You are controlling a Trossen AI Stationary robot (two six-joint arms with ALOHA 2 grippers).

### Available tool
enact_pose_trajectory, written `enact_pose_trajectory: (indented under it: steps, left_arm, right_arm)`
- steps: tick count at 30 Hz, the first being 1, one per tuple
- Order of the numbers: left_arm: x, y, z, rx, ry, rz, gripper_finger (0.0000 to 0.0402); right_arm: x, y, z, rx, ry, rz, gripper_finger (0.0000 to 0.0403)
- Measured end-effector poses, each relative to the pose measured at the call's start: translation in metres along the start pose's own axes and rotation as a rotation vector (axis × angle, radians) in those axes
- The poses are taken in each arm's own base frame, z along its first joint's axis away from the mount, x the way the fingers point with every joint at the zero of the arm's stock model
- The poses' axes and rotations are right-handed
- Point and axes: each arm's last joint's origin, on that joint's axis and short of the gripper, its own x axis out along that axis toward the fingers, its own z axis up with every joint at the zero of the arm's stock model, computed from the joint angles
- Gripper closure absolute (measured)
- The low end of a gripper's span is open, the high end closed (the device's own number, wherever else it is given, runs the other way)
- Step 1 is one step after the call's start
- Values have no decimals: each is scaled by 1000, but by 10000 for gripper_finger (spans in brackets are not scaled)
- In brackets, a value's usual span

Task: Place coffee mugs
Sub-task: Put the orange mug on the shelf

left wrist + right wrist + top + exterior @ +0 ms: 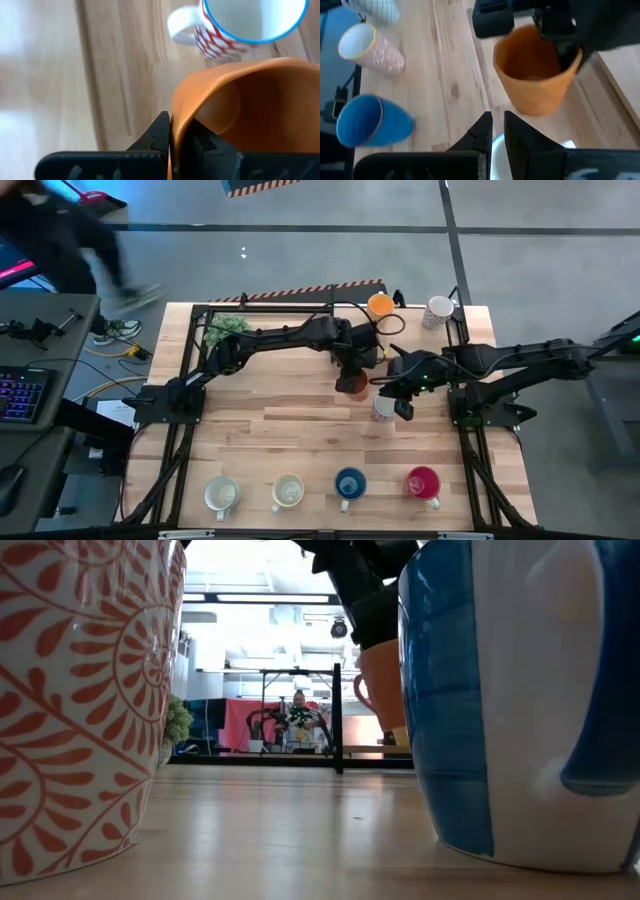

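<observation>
On the pale slatted wood table [300, 430], a smooth orange ceramic mug [351, 383] sits mid-table, its rim clamped by the left gripper [352, 370]. Just right, the right gripper [388, 402] hovers near a white ceramic mug's [383, 410] rim. 4 glossy round mugs [319, 488] line the near edge.

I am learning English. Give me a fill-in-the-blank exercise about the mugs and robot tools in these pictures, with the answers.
1. The left tool is shut on the wall of an ___ mug.
2. In the high view's bottom row, the blue mug stands between the cream mug and the ___ one.
3. That row holds ___ mugs.
4. The right tool is close beside a white mug with a ___ pattern.

Missing words: orange; red-pink; four; red
</observation>
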Motion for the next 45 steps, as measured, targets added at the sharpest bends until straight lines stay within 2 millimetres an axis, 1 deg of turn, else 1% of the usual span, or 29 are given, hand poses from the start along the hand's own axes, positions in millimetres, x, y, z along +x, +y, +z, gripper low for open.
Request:
enact_pose_trajectory:
  steps: [2, 5, 13, 18, 22, 26, 29, 33, 36, 45]
  left_arm:
    - [-4, 0, 1, 1, -4, 20, 390]
    - [-4, 1, 2, -5, -18, 28, 390]
    - [-4, 2, 7, -11, -67, 58, 390]
    - [-5, 4, 7, -6, -57, 102, 390]
    - [-5, 8, 6, -19, -56, 114, 390]
    - [-7, 19, 3, -53, -62, 146, 390]
    - [-13, 27, 1, -82, -69, 167, 390]
    - [-27, 35, -1, -105, -93, 196, 390]
    - [-35, 36, -1, -109, -104, 205, 390]
    - [-34, 23, 3, -85, -89, 190, 390]
  right_arm:
    - [3, -2, 3, 28, -14, -10, 379]
    - [7, -7, 3, 88, 4, -50, 373]
    - [20, -18, 9, 223, 4, -92, 309]
    - [22, -20, 15, 267, -54, -90, 287]
    - [22, -21, 17, 298, -79, -114, 285]
    - [22, -22, 17, 344, -102, -156, 285]
    - [22, -23, 18, 377, -121, -186, 285]
    - [22, -24, 18, 411, -140, -215, 285]
    - [21, -25, 18, 419, -155, -243, 285]
    - [21, -26, 17, 446, -172, -286, 285]
